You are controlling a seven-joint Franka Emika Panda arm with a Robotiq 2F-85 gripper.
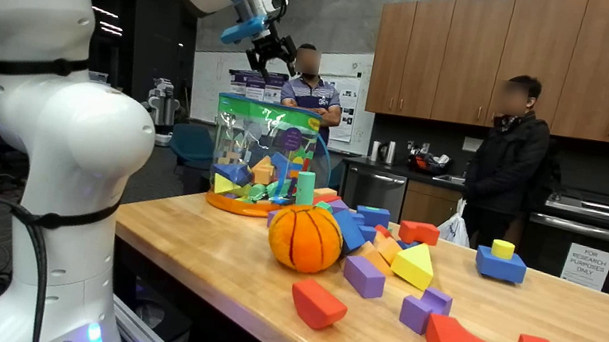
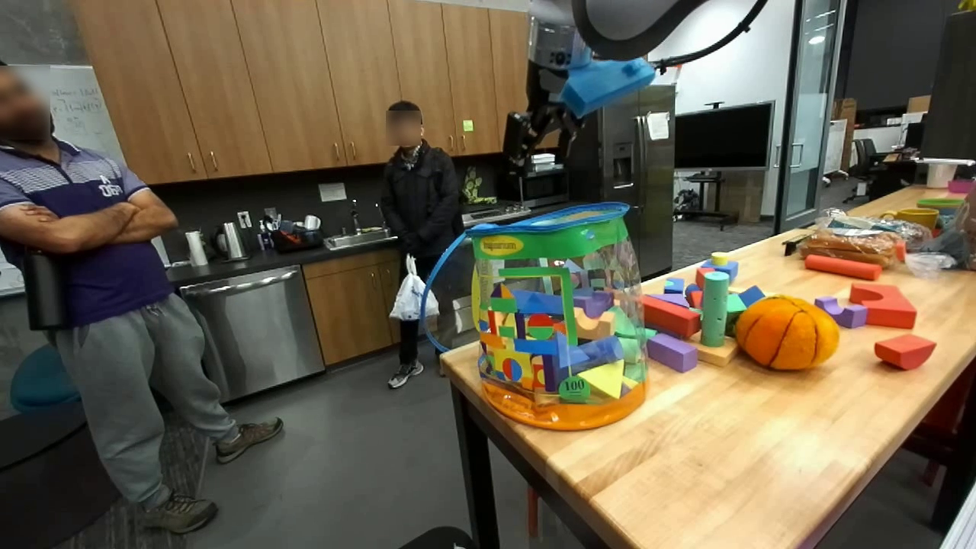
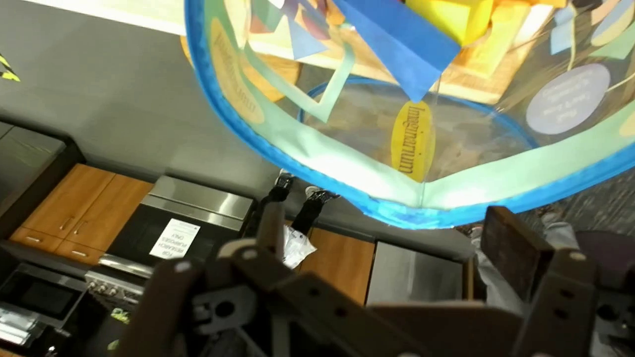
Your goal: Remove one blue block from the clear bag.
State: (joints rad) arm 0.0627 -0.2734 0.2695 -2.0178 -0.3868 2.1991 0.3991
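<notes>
The blue block [image 3: 397,42] lies inside the clear bag [image 2: 564,240], below the gripper [image 2: 540,149], next to a yellow block [image 3: 461,22] in the wrist view. The gripper hangs above the rim [image 3: 412,216] in both exterior views, its jaws spread apart with nothing between them. The work looks to be only at the approach, with reaching down, grasping and lifting out all left to do. The wrist view shows the fingers [image 3: 516,253] outside the rim's outline, so lining up over the block probably comes first.
</notes>
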